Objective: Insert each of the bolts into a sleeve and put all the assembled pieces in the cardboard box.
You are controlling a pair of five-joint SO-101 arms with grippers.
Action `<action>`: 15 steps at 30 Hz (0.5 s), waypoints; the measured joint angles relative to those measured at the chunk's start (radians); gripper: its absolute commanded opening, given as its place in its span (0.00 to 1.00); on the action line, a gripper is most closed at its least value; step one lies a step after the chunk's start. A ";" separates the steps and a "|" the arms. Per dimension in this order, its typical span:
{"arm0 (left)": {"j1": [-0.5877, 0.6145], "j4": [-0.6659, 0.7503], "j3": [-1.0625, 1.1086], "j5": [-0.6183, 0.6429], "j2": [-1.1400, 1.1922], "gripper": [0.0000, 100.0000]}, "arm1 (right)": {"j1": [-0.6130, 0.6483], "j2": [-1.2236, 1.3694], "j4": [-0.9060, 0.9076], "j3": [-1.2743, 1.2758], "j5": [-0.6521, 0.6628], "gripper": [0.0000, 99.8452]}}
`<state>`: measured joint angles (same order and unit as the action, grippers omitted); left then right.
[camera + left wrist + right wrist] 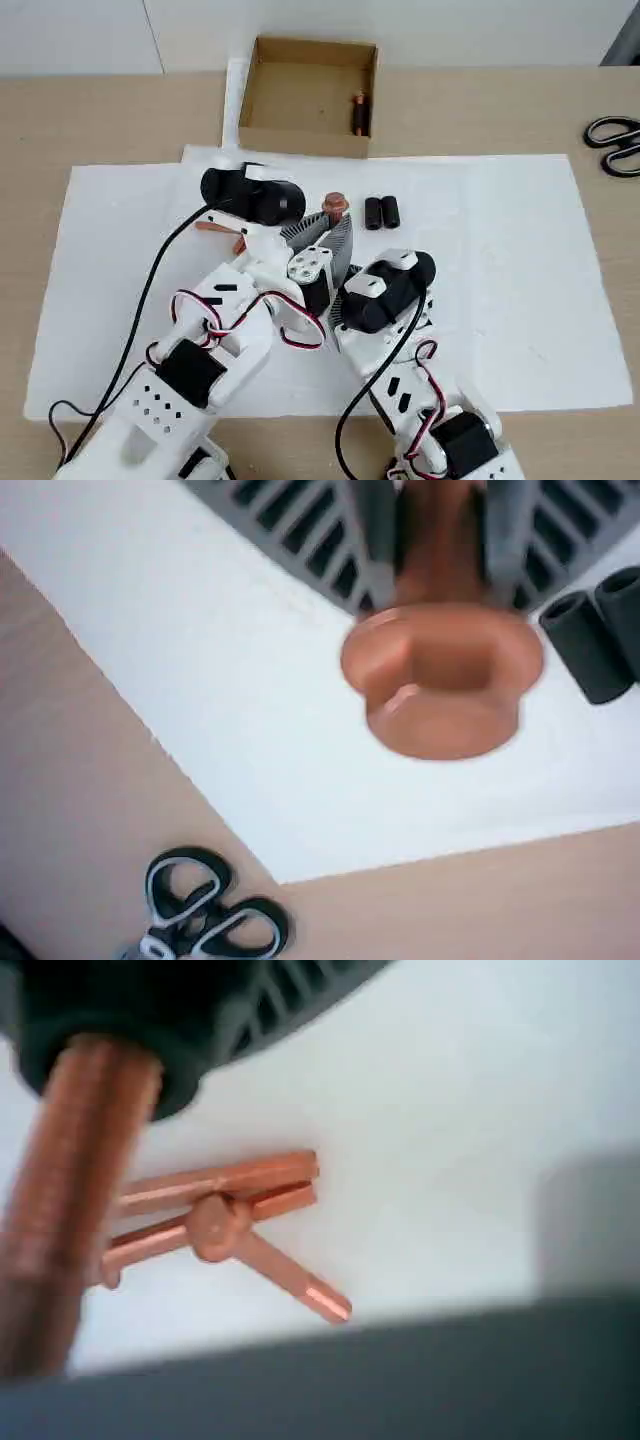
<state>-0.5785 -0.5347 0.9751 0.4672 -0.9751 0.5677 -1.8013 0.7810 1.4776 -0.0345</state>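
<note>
Both arms lean inward, left gripper (438, 540) with jaws clamped.

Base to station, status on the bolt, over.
Left hand shut on bolt. Right hand close alongside. Two sleeves free on paper, one assembled piece in box. Loose bolts apart, by left arm.

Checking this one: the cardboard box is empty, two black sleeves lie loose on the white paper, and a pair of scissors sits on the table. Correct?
Not quite: the cardboard box is not empty. The high view shows one assembled piece lying inside it. The two black sleeves do lie loose on the white paper, and the scissors sit on the table.
</note>
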 measured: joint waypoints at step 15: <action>-0.005 -0.080 -0.002 0.002 -0.008 0.00 | 0.000 0.002 0.000 0.002 0.000 0.00</action>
<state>-0.5831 -0.6145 0.9735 0.4687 -0.9828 0.5677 -1.7998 0.7810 1.4791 -0.0345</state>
